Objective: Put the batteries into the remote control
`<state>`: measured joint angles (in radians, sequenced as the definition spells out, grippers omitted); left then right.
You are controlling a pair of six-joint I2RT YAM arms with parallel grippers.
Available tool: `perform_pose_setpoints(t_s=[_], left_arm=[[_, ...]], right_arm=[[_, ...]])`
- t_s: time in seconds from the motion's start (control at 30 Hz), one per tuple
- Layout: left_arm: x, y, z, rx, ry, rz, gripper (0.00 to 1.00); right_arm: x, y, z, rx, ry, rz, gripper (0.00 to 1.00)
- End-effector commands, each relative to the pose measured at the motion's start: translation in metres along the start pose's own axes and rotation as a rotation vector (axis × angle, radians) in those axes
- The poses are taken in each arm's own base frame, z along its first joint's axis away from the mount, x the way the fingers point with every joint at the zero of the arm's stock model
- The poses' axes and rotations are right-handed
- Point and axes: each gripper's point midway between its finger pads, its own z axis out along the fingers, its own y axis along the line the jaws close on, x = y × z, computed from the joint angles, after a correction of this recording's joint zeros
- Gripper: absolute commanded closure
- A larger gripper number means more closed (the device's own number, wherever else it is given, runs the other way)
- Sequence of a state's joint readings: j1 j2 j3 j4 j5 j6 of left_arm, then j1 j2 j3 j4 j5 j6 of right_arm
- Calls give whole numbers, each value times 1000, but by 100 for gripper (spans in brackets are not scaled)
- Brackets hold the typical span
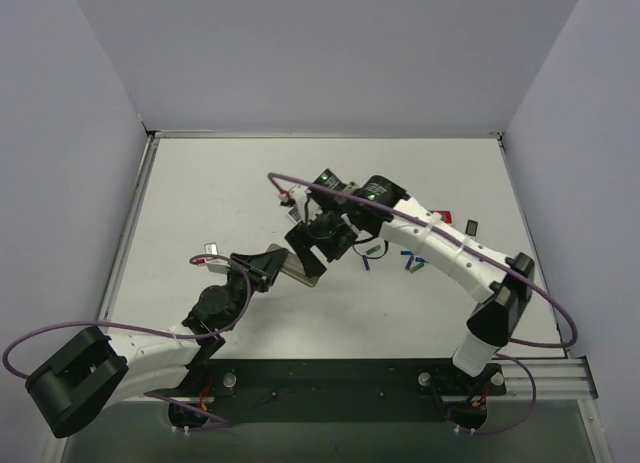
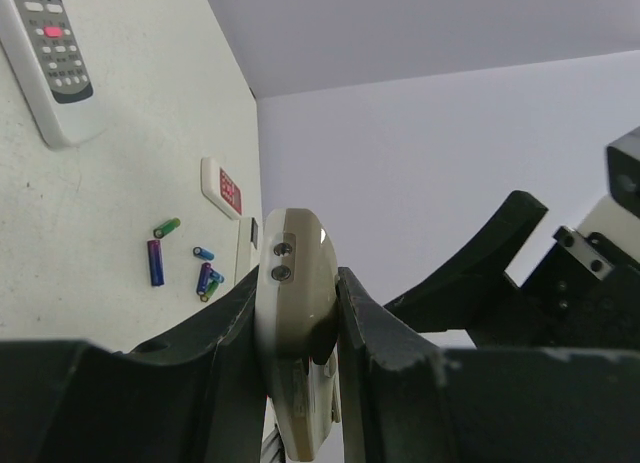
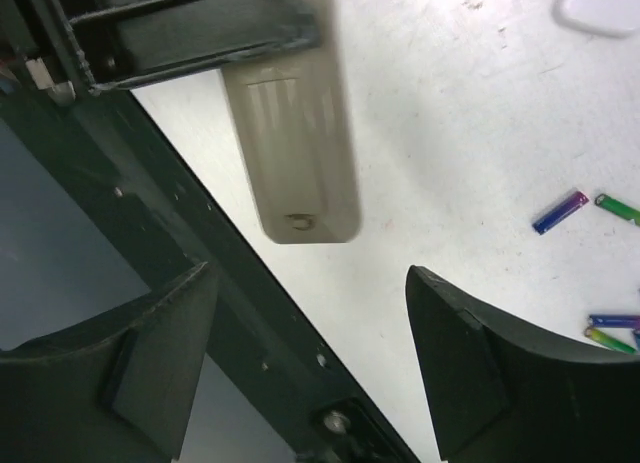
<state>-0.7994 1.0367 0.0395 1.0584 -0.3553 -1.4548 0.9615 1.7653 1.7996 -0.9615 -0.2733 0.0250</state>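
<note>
The left gripper (image 1: 268,266) is pinching the remote (image 1: 303,273) by one end, its long axis pointing rightward at the right gripper (image 1: 322,238), tan back facing up. The right gripper is hanging over the middle of the table (image 1: 220,183), jaws spread beside the remote's free end. The batteries (image 1: 410,261) are lying loose to its right, well apart from the table's edges.

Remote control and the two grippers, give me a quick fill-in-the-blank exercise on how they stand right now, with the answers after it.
1. The left gripper clamps the remote control, whose tan-grey ___ faces the right wrist camera.
2. The right gripper holds nothing, and its jaws stand ___.
3. The batteries lie loose on the table, held by ___ gripper.

Missing words: back; open; neither
</note>
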Motion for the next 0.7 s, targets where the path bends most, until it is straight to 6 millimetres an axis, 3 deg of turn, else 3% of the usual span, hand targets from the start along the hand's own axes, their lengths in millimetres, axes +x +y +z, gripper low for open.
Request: perform_pose_setpoints(t_s=[0.0, 0.17, 0.4, 0.67], left_arm=[[-3, -7, -13, 54, 1, -21, 100], [-5, -19, -14, 83, -4, -31, 100], [-7, -26, -16, 106, -10, -40, 100], [-10, -31, -17, 117, -22, -53, 100]], right_arm=[[-27, -8, -28, -121, -304, 258, 28], [-33, -1, -34, -269, -448, 342, 27], [-36, 3, -24, -396, -490, 440, 28], [-26, 2, -8, -450, -476, 500, 35]])
